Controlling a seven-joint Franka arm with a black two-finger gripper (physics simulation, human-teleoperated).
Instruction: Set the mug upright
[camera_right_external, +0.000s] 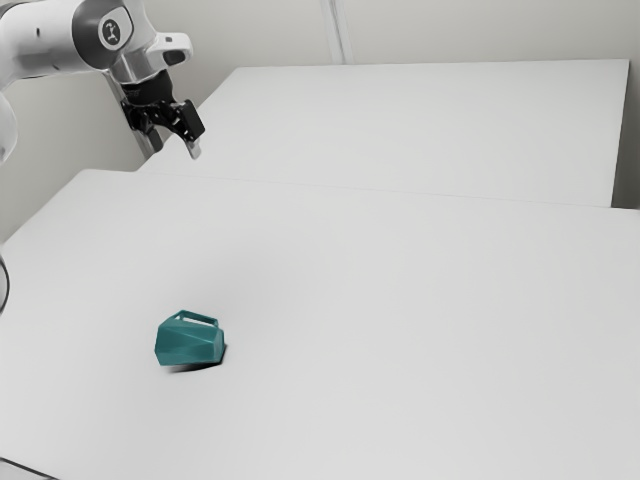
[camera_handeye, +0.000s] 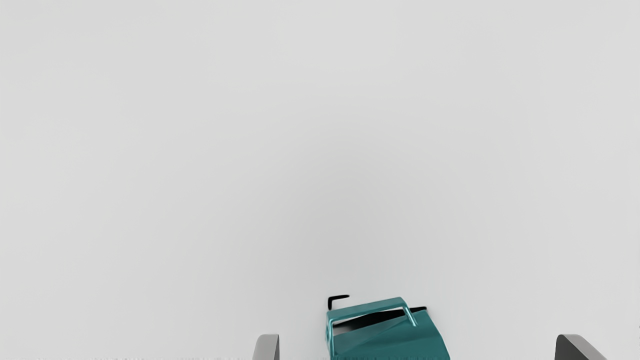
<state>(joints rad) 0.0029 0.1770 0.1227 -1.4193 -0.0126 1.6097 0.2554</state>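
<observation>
Teal mug (camera_right_external: 190, 343) lying on its side, lower left of exterior view, handle (camera_handeye: 367, 308) uppermost. Gripper (camera_right_external: 175, 149) hanging upper left, fingers standing open. Mug likely proving light, stiff, slippery-walled; handle offering surest hold.

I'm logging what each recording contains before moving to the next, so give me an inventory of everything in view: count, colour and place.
mug: one, teal, lying on its side on the near white surface, handle facing up
near white surface: one, white, under the mug
far white surface: one, white, beyond a thin seam
wall: pale grey, behind the far surface
thin lines: two, dark, at the exterior view's left edge and lower left corner
arm: one, white with dark grey, exterior view's upper left
gripper: one, black with two grey-tipped fingers standing apart, raised above the surface, clear of the mug
</observation>
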